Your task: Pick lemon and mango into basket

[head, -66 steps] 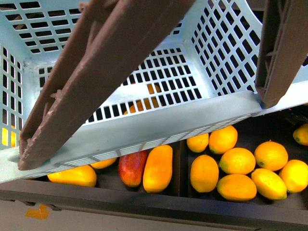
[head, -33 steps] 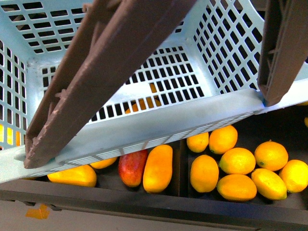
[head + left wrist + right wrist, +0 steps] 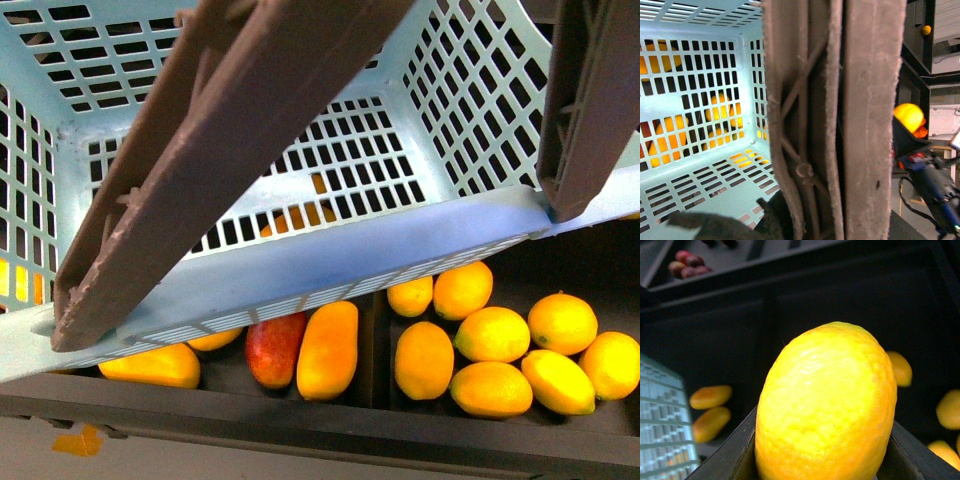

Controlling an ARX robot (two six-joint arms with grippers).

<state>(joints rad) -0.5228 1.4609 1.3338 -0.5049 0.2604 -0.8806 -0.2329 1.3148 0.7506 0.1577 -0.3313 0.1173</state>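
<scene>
**Lemon held tight, mango still under the basket**

On the left, the basket [image 3: 330,262] hangs tipped in the air. Its brown handle [image 3: 870,100] is held in the closed left gripper [image 3: 772,216]. The mango [image 3: 328,350] lies below the near rim, its top hidden. It looks smooth, heavy and slippery, so a hold across its middle seems best. The right gripper [image 3: 825,462] squeezes the lemon [image 3: 825,400], which looks firm, light and bumpy. The lemon's lower end is cut off.
</scene>
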